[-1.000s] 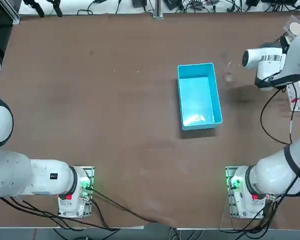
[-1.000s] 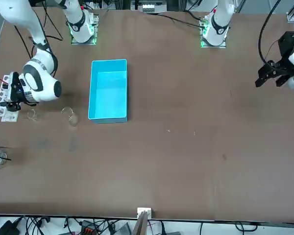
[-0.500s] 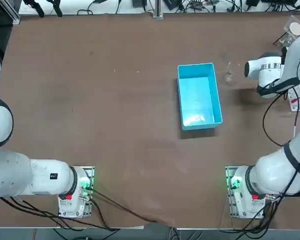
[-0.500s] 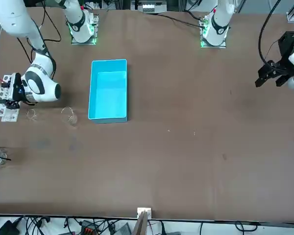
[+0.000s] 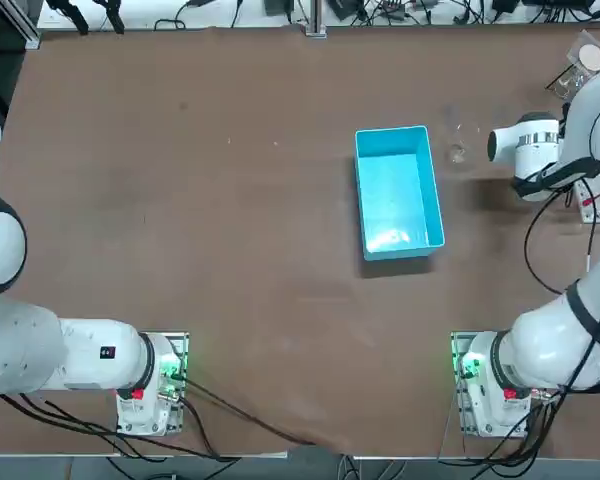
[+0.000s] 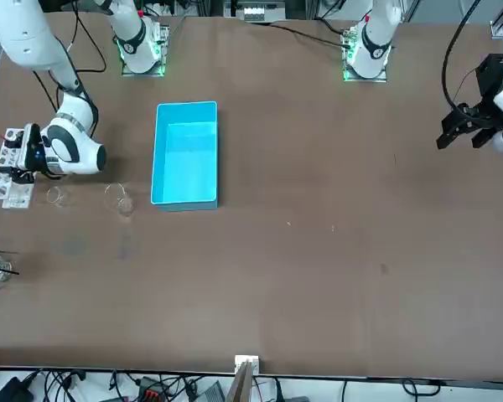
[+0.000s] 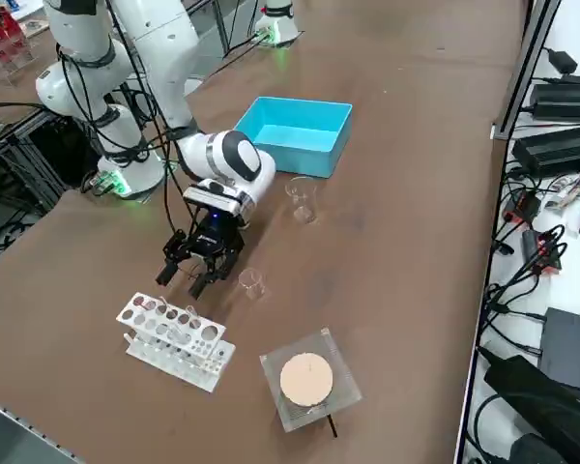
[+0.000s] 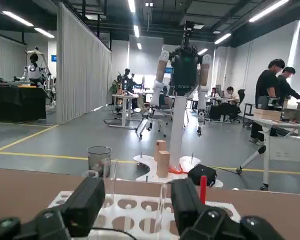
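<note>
Shifted slightly: your right gripper (image 7: 182, 282), released, hovers over the test-tube rack (image 7: 174, 331), tabletop (image 7: 396, 222) far right; nothing grasped yet.

You're in a robotics lab — the long brown table (image 5: 230, 200) carries a white plastic test-tube rack (image 7: 174, 333) and small clear glass beakers (image 7: 303, 198), with black cable bundles (image 7: 536, 246) along its edge. The right gripper (image 7: 182, 283), fingers spread, hangs just above that rack. Behind the rack is an open hall with ceiling strip lights (image 8: 135, 20) and people at desks (image 8: 275, 75).
</note>
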{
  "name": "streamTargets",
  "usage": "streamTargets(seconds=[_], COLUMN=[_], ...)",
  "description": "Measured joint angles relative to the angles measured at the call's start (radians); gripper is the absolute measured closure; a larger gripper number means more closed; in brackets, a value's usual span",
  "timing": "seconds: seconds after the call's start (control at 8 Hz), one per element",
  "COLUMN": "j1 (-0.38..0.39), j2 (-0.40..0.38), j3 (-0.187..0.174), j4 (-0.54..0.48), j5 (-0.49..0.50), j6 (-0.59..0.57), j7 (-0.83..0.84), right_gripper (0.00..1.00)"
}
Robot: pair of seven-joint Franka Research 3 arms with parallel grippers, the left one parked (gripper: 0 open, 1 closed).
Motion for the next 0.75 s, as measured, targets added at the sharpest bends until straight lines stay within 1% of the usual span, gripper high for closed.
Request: streamTargets(seconds=[0.25, 0.5, 0.75], j1=[-0.02, -0.039, -0.06], j2=[0.006, 0.005, 0.005], j3=[0.0, 0.0, 0.0], j4=[0.002, 0.006, 0.007], j5=[-0.017, -0.018, -0.018], j6=[0.003, 0.051, 0.086], j7=[0.003, 0.004, 0.004], right_gripper=[0.24, 0.26, 0.26])
